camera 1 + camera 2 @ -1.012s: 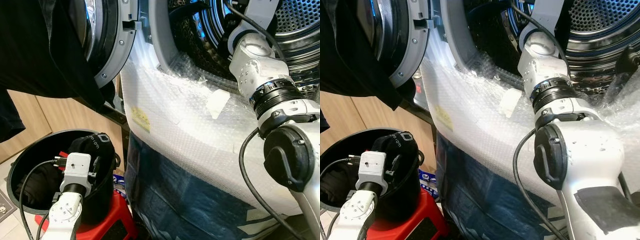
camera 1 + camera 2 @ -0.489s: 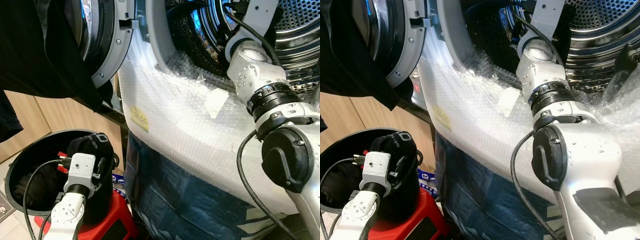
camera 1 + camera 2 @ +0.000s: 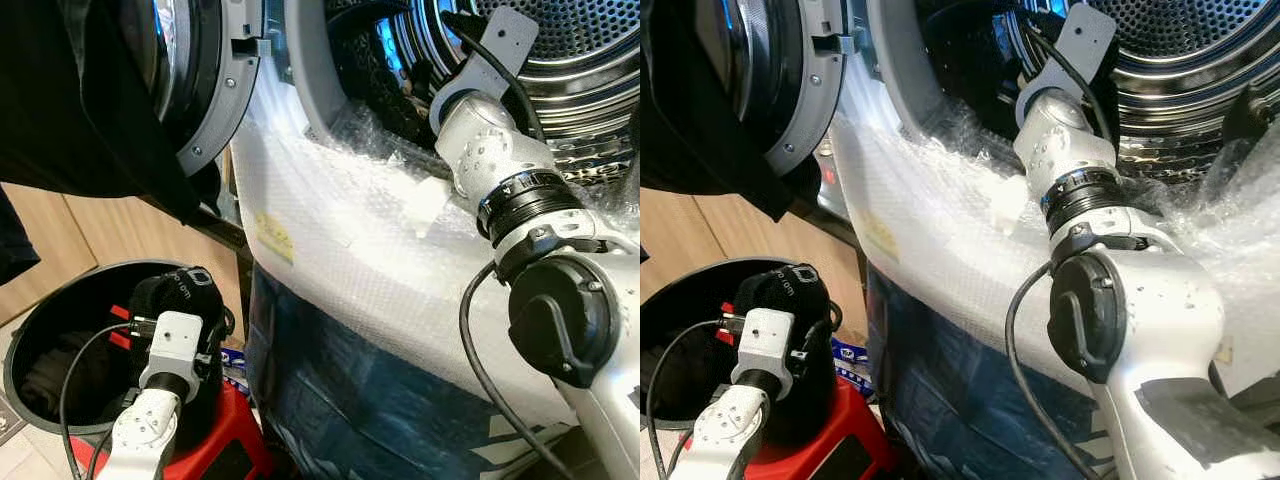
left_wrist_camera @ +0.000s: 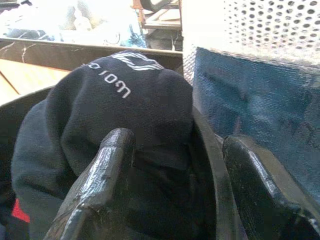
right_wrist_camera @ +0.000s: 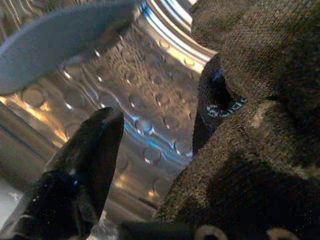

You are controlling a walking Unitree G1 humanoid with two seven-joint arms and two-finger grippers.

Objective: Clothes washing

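Right wrist view: my right gripper is deep inside the drum, fingers apart, brown knit garment draped over one finger, probably to drop it. Left gripper spread open around the black garment on the bucket rim, arm bent low.

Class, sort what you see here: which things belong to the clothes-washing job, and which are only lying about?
Part of the job:
washing machine drum
open washer door
black laundry bin
black garment with white lettering
brown knitted garment
left gripper
right gripper

Just lying about:
bubble wrap
red stool
wooden cabinet
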